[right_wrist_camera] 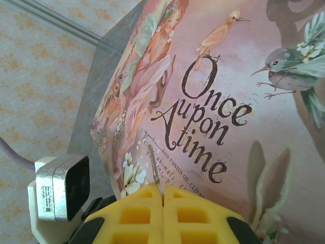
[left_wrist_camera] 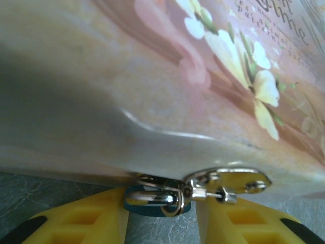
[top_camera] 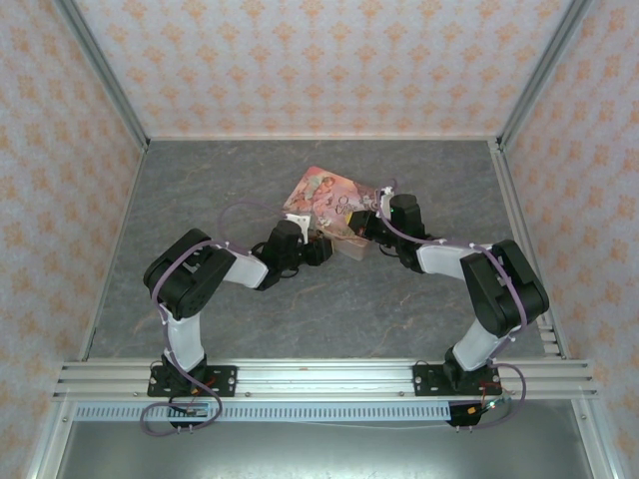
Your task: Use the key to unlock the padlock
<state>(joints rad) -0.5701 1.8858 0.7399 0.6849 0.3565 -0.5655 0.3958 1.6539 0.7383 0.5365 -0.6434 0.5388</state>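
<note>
Right gripper is clenched on the key, blade poking out ahead of my fingers over the box lid. Left gripper straddles the padlock; can't tell if it's actually pinched. Risk: key is thin and gripped at one end, so it could pivot or slip if it meets the lock off-axis. Padlock sits at the clasp, tucked under the box edge, which crowds a straight approach.

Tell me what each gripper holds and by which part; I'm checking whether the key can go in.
The right gripper pinches the key at its base, tip out; the left gripper straddles the padlock's blue body, but I can't tell if it's actually clamping it.
</note>
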